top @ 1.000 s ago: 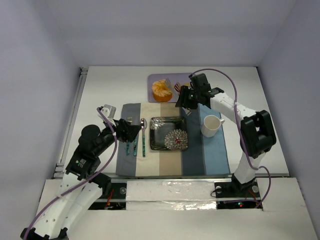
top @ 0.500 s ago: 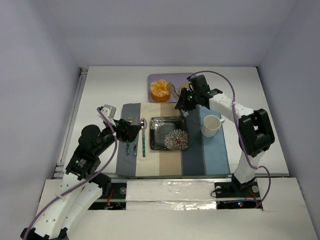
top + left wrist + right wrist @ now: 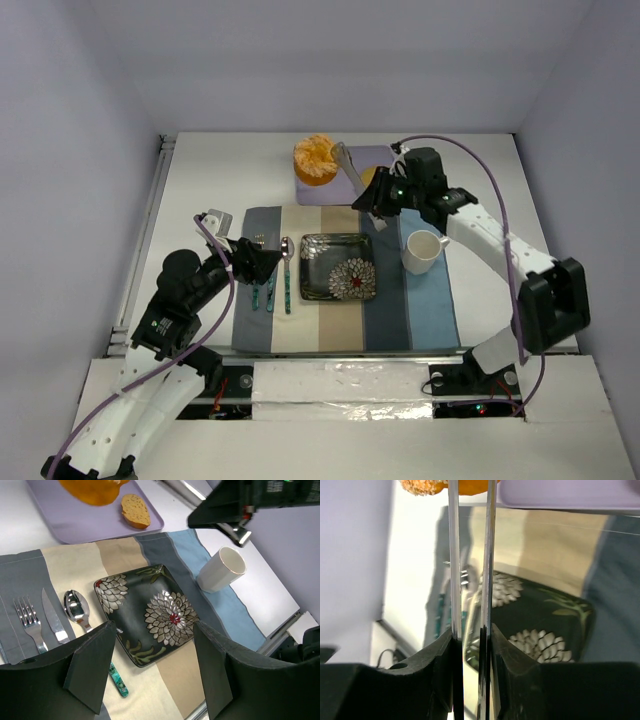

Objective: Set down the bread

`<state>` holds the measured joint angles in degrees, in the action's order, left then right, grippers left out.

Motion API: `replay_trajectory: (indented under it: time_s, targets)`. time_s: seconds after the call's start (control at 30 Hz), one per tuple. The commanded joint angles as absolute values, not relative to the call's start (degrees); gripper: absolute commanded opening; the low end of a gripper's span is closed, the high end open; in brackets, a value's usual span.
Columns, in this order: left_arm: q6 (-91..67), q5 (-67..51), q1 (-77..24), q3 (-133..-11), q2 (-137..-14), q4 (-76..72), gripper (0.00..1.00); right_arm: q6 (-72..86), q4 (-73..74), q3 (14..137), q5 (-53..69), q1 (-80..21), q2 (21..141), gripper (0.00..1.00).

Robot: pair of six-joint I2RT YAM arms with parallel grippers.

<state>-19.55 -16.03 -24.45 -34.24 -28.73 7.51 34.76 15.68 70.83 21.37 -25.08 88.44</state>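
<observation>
While my tongs [image 3: 452, 555] are clamped on the round orange pastry [image 3: 315, 160], which is the bread I am meant to place, a slice lies flat on the lilac tray [image 3: 75, 517]. The tray sits by the middle of the bench's far edge, and the slice is at the tray end toward the right edge.

My right gripper [image 3: 471, 635] has its fingers pressed hard against the two tong arms. I hold them that way so the long blades pinch together at their tips, where the pastry sits. It looks lifted off the tray, out toward the far edge. The length of the tongs lets my wrist hang back over the striped cloth [image 3: 165, 690] instead of crowding the food.

My left gripper [image 3: 152, 667] is spread wide with nothing in it. It hovers toward the near-left corner, above the fork [image 3: 27, 617], knife [image 3: 52, 617] and spoon [image 3: 75, 607], which keeps it out of the right arm's path.

The flowered plate [image 3: 131, 645] in the middle of the cloth is bare, and I judge it the likely home for the bread. The cup [image 3: 220, 572] stands just beside the plate, toward the right edge, so my approach would need to avoid it.
</observation>
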Motion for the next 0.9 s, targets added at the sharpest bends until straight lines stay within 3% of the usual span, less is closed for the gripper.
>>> replay_trajectory:
  time_s: [0.0,0.37,0.87]
  targets:
    - [-19.07,-16.08,-24.87,-34.28,-28.3,4.83,0.6,37.26,9.15,65.94,26.19,-25.05,81.33,0.17]
    - [-19.25,-14.33,-24.87,-34.45,-27.95,5.1,0.59,40.43,12.13,45.54,26.11,-34.62,61.63,0.17]
    - [-19.51,-14.15,-24.87,-34.37,-28.48,5.01,0.59,42.8,8.44,36.65,21.28,-38.41,60.73,0.18]
